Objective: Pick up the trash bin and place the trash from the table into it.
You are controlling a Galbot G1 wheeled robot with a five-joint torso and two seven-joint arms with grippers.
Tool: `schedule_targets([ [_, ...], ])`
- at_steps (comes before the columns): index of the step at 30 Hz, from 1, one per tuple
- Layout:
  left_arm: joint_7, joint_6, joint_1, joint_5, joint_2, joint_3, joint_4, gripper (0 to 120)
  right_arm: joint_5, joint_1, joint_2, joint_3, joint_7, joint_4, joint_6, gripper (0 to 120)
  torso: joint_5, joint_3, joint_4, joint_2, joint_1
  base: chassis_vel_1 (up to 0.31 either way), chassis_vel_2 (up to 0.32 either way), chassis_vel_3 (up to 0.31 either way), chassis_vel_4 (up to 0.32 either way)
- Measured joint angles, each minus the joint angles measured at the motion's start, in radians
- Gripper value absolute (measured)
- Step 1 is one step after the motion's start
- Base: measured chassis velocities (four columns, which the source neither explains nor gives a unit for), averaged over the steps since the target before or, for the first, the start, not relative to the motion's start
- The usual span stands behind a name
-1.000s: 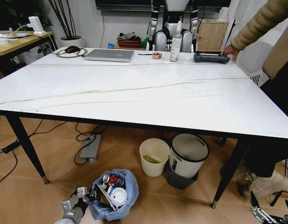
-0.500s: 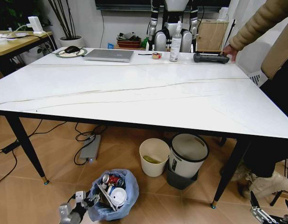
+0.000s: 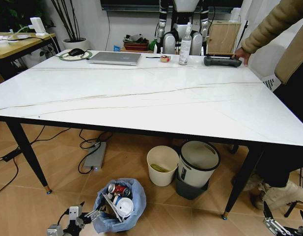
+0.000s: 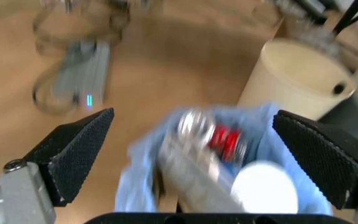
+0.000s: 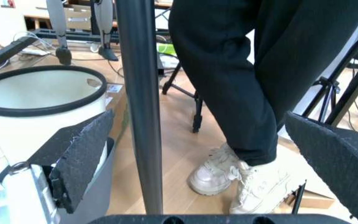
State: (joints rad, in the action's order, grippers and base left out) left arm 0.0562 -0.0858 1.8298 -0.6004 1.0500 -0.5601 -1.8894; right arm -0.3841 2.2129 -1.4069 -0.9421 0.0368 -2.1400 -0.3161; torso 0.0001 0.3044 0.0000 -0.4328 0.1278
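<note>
Down on the floor in your head view, the trash bin (image 3: pixel 120 205) sits before the table (image 3: pixel 141 98), holding a red can (image 3: pixel 120 190) and white lid (image 3: pixel 124 206); your left gripper (image 3: pixel 85 217) is just beside it. In your left wrist view, its jaws are spread wide around the bin. In your right wrist view, the right gripper (image 5: pixel 210 154) gapes wide, holding nothing.

Bright, even room light; soft glare on the table (image 3: pixel 156 98); left wrist view motion-blurred.
</note>
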Motion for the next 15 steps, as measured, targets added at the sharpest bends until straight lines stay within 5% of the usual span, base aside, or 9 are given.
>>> schedule_targets([
  [15,0.000,-0.011,0.143,0.104,0.015,-0.100,-0.319,100,0.000,0.000,0.000,0.000,0.000,0.000,0.000,100,0.0002,0.000,0.0001,0.000,0.000,0.000,0.000,0.000,0.000],
])
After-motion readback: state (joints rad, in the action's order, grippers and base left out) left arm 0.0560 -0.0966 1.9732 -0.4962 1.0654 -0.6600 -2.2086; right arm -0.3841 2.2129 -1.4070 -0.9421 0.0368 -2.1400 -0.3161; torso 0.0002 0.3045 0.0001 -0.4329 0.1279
